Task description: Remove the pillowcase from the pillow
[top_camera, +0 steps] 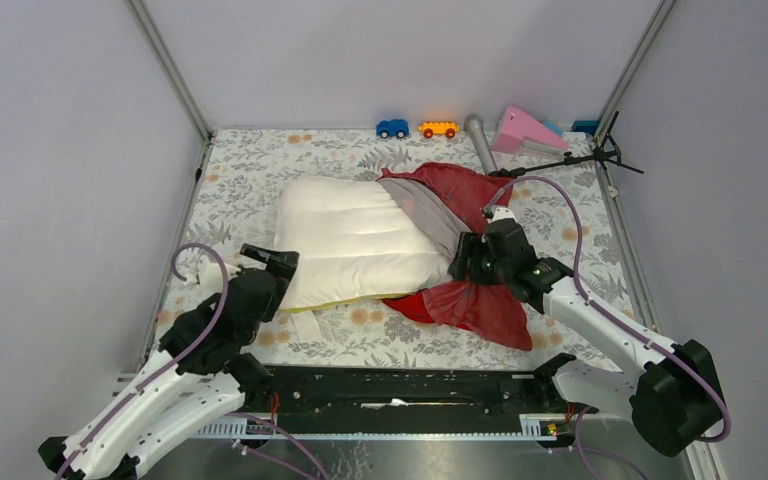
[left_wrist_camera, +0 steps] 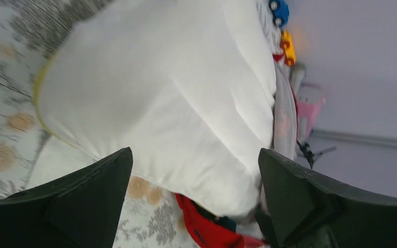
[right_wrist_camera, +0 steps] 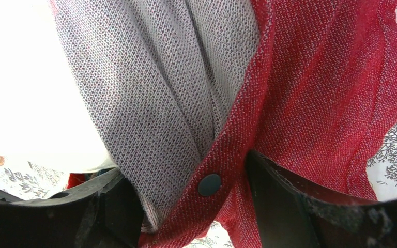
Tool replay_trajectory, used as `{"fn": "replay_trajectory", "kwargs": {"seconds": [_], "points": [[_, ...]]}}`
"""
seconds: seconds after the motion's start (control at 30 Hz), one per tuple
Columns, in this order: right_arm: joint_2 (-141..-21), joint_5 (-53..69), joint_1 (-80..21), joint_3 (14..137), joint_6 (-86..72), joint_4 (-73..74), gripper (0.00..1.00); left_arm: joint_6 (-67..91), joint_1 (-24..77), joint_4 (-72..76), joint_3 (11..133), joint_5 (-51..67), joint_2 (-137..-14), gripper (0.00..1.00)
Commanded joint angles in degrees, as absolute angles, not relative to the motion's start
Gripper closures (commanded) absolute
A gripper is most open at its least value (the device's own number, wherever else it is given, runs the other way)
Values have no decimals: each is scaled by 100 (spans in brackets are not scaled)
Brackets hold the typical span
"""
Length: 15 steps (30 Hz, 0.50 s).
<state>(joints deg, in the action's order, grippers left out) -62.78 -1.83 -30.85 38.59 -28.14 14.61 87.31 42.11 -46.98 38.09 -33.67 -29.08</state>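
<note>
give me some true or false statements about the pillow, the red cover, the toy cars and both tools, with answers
1. The white quilted pillow lies mostly out of the red fabric pillowcase. True.
2. The left tool is clamped shut on the pillow's corner. False: its fingers stand wide apart, nothing gripped.
3. The blue toy car and orange toy car stand at the far edge of the floral-patterned table. True.
4. The pillowcase covers the pillow's left end. False: it is bunched around the right end.
5. A dark snap button shows on the red band between the right tool fingers. True.
</note>
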Motion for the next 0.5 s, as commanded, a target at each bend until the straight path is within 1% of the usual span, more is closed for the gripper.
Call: {"fn": "replay_trajectory", "kwargs": {"seconds": [0.0,0.07,0.13,0.23,0.3,0.33,0.4,0.47], "points": [[-6198,-140,-3081,3840,-2778,1483,26,8631,4228,-5380,4425,-4694,-2929,1],[-6188,-199,-3075,3862,-2787,1508,25,7712,4223,-4618,4507,-4126,-3017,1],[-6182,-281,-3076,3879,-2821,1525,24,7431,4227,-4003,4502,-3289,-3248,1],[-6143,-482,-3076,3900,-2907,1599,22,7985,4235,-3287,4245,-1853,-3736,1],[-6087,-857,-3077,3921,-3021,1707,20,8464,4325,-2373,3754,-943,-3969,1],[-6039,-1008,-3077,3912,-3080,1760,19,8741,4435,-1864,3432,-798,-4051,1],[-5911,-1290,-3078,3857,-3202,1806,18,9204,4720,-1031,2892,-901,-4288,1],[-5764,-1398,-3076,3784,-3258,1799,17,9464,4974,-590,2708,-1107,-4578,1]]}}
